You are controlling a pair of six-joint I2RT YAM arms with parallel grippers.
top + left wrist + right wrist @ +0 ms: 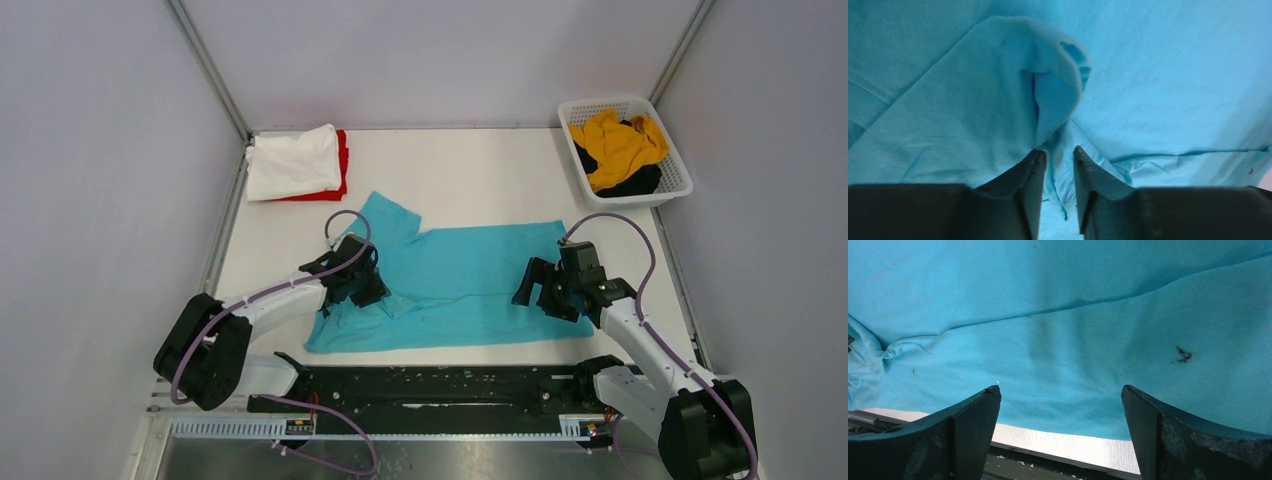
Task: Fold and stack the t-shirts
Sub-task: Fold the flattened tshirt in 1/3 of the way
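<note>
Five shirts, two grippers. One turquoise short-sleeved cloth t-shirt (470,280) lies spread under both. The left gripper (1058,152) is closing over a raised fold of it. The right gripper (1060,394) hangs with its jaws wide apart over the shirt's near hem. Beyond the left gripper, one folded white shirt (293,160) lies on one red shirt (342,160). Beyond the right gripper, one mustard-yellow shirt (620,145) and one black shirt (635,182) fill one white plastic lattice basket (682,178).

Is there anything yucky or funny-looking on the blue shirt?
Yes. The turquoise t-shirt has a small dark smudge on it, like a stain, seen in the right wrist view. Near the left gripper its cloth is bunched into a lumpy fold instead of lying flat.
</note>
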